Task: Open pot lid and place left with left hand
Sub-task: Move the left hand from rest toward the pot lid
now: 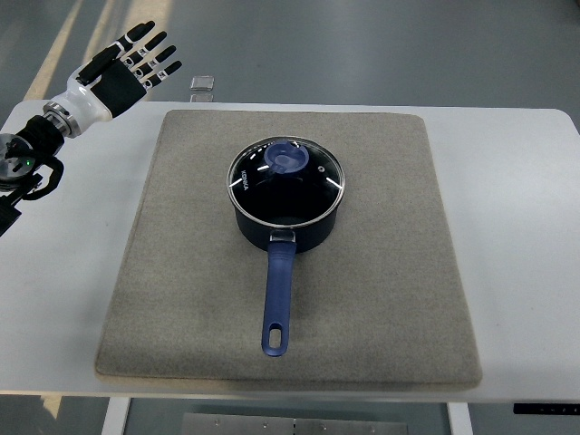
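Note:
A dark blue saucepan (288,225) stands in the middle of a grey mat (181,299), its long blue handle (278,304) pointing toward the near edge. A glass lid (313,190) with a blue knob (288,158) sits closed on the pot. My left hand (136,59) hovers at the far left corner, well away from the pot, fingers spread and holding nothing. The right arm does not show.
The mat lies on a white table (521,227). A small clear block (202,86) sits at the table's far edge, just beyond the mat. Bare mat stretches left of the pot. Grey floor lies beyond the table.

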